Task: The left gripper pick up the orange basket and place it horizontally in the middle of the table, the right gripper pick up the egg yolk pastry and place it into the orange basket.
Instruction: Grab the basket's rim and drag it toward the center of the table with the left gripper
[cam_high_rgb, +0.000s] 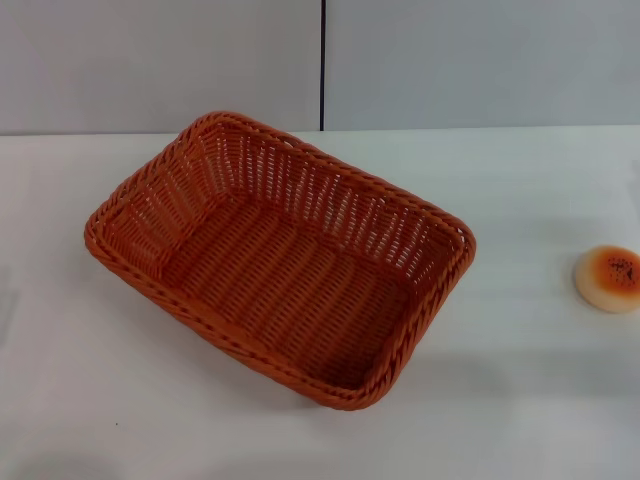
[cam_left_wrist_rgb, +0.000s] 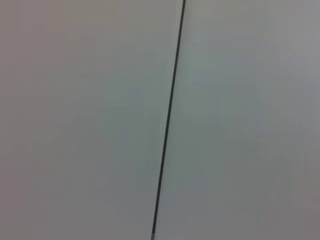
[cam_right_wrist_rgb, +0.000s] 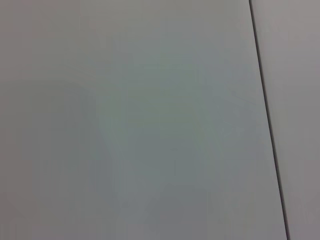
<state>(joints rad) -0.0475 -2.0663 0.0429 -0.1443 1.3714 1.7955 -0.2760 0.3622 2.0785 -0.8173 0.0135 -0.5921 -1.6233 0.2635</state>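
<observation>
The orange basket (cam_high_rgb: 275, 255) lies empty on the white table (cam_high_rgb: 520, 190), left of centre in the head view, turned at a slant so its long side runs from far left to near right. The egg yolk pastry (cam_high_rgb: 609, 278) rests on the table at the far right, apart from the basket. Neither the left gripper nor the right gripper shows in any view. Both wrist views hold only a plain grey wall with a thin dark seam (cam_left_wrist_rgb: 167, 120) (cam_right_wrist_rgb: 268, 120).
A grey panelled wall (cam_high_rgb: 160, 60) with a vertical dark seam stands behind the table's far edge. Bare tabletop lies between the basket and the pastry and along the near edge.
</observation>
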